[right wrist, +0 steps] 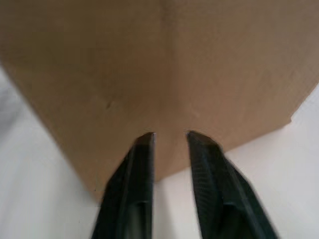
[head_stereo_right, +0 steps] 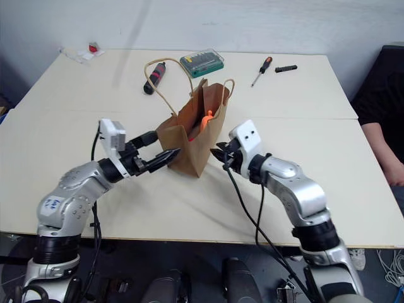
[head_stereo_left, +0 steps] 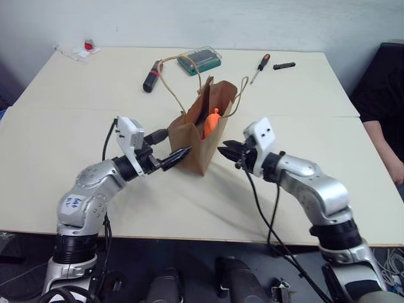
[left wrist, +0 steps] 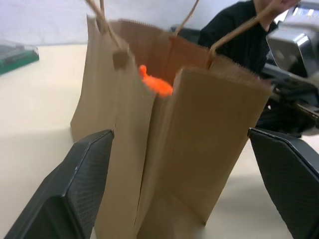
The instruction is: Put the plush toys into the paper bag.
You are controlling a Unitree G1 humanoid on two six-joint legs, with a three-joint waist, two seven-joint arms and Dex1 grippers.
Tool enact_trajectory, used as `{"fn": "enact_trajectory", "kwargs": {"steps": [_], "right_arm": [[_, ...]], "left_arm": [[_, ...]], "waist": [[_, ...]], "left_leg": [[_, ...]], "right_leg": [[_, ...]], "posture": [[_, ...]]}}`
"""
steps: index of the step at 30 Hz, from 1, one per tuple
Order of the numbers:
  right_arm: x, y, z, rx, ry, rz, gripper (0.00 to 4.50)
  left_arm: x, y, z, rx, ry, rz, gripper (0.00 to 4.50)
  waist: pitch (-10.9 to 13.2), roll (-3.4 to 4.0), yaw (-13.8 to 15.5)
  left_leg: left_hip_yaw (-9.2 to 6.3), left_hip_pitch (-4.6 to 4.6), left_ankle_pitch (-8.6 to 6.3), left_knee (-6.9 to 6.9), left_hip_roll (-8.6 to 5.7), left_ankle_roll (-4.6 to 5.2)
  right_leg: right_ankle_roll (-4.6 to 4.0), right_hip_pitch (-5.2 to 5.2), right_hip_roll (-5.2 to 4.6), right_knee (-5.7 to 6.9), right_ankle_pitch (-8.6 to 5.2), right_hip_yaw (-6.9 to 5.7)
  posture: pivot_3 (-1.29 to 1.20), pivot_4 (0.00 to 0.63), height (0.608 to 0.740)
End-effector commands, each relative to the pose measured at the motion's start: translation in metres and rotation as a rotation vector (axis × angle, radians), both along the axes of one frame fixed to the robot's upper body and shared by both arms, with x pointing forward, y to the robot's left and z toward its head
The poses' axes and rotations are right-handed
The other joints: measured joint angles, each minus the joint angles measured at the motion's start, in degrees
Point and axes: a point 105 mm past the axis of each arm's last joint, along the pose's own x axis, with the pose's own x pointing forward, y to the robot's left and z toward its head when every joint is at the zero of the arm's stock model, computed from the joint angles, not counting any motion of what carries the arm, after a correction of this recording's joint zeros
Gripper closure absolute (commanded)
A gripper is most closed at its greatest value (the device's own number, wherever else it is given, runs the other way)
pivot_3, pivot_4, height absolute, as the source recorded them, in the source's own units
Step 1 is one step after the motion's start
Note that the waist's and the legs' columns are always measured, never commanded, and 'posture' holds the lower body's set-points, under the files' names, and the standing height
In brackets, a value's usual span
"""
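The brown paper bag [head_stereo_left: 201, 158] stands upright and open in the middle of the table, its cord handles sticking up. An orange plush toy [head_stereo_left: 211, 123] sits inside it, its top poking above the rim; it also shows in the left wrist view [left wrist: 158, 84]. My left gripper [head_stereo_left: 172, 146] is open at the bag's left side, level with its lower half, one finger on each side of the bag's near corner. My right gripper [head_stereo_left: 227, 151] is shut with nothing in it, its tips almost at the bag's right wall [right wrist: 159, 64].
Behind the bag lie a black-and-red tool [head_stereo_left: 152, 76], a green bit case [head_stereo_left: 199, 60], a red-and-black screwdriver [head_stereo_left: 259, 67] and a small black bit [head_stereo_left: 284, 65]. A person in black [head_stereo_left: 382, 120] sits at the table's right edge.
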Motion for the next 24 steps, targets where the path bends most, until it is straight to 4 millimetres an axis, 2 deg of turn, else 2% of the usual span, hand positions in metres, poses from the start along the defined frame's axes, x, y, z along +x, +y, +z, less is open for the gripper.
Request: {"fn": "enact_trajectory", "kwargs": {"steps": [1, 10, 16, 20, 24], "right_arm": [[0.005, 0.011, 0.011, 0.008, -0.057, 0.024, 4.47], [0.006, 0.037, 0.005, 0.020, -0.057, 0.052, 4.47], [0.001, 0.043, 0.005, 0.019, -0.070, 0.081, 4.47], [-0.001, 0.040, 0.005, 0.020, -0.075, 0.078, 4.47], [0.000, 0.026, 0.005, 0.018, -0.083, 0.045, 4.50]], "left_arm": [[0.000, -0.008, 0.015, 0.003, -0.080, -0.032, 0.00], [0.001, -0.030, 0.013, -0.023, -0.094, -0.052, 0.00], [0.027, -0.029, 0.009, -0.008, -0.085, 0.106, 0.00], [0.032, -0.027, 0.005, 0.003, -0.061, 0.135, 0.00], [0.034, -0.026, -0.002, 0.031, -0.032, 0.102, 0.89]], "waist": [[0.00, 0.00, 0.02], [0.00, 0.00, -0.01], [0.00, 0.00, -0.02], [0.00, 0.00, -0.07], [0.00, 0.00, -0.01]], "left_leg": [[-0.01, -0.02, 0.00, 0.00, 0.01, 0.00], [-0.01, -0.03, -0.03, 0.00, 0.01, 0.04], [0.00, -0.02, -0.03, 0.01, 0.00, 0.04], [-0.01, -0.02, -0.03, 0.01, 0.02, 0.04], [0.00, -0.03, -0.03, 0.02, 0.01, 0.03]], "right_leg": [[0.00, 0.00, 0.00, 0.04, 0.00, -0.01], [0.01, 0.01, -0.03, 0.07, 0.01, -0.02], [0.01, 0.01, -0.02, 0.10, 0.01, -0.03], [0.01, 0.01, -0.02, 0.10, 0.01, -0.04], [0.01, 0.01, -0.02, 0.10, 0.01, -0.04]], "posture": [[0.00, 0.150, 0.740], [0.00, 0.150, 0.740], [0.00, 0.150, 0.740], [0.00, 0.150, 0.740], [0.00, 0.150, 0.740]]}}
